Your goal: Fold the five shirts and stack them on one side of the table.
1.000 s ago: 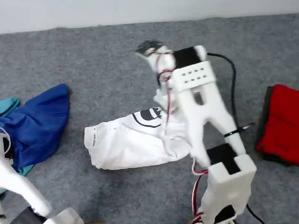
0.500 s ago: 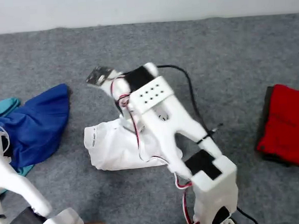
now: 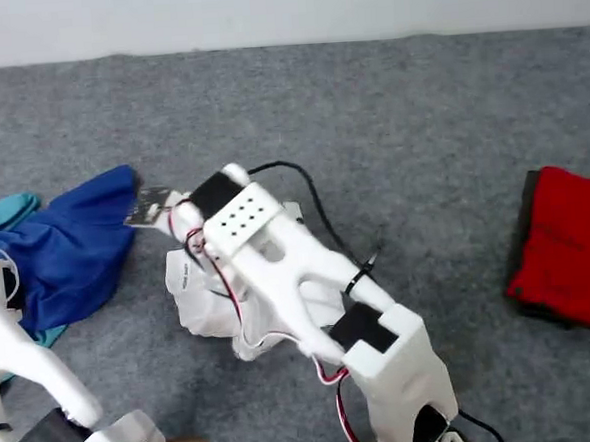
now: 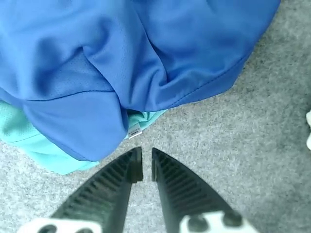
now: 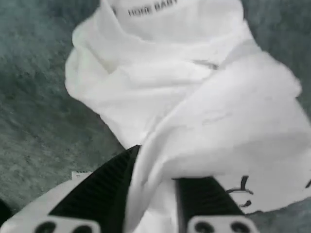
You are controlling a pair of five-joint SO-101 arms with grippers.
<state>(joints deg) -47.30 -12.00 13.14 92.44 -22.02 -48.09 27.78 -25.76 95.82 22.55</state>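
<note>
The white shirt point(image 3: 201, 287) lies bunched at the table's middle, partly under my right arm. My right gripper point(image 3: 154, 208) hangs over its middle, clear of the blue shirt point(image 3: 71, 245). In the right wrist view the gripper point(image 5: 155, 170) is shut on a fold of the white shirt point(image 5: 194, 97), and cloth runs between its fingers. The blue shirt point(image 4: 121, 58) lies crumpled on a teal shirt point(image 4: 29, 141) at the far left, where the teal shirt point(image 3: 4, 211) peeks out. My left gripper point(image 4: 142, 165) hovers shut and empty by the blue shirt's hem.
A folded red shirt point(image 3: 567, 244) lies at the right edge on a dark garment point(image 3: 525, 217). Grey carpet-like table surface point(image 3: 419, 123) stretches bare behind and to the right of the white shirt. The left arm's base point(image 3: 33, 367) stands at the front left.
My right arm has swung from the table's middle back toward the left and lower, drawing the held part of the white shirt over the rest. The left arm has not moved.
</note>
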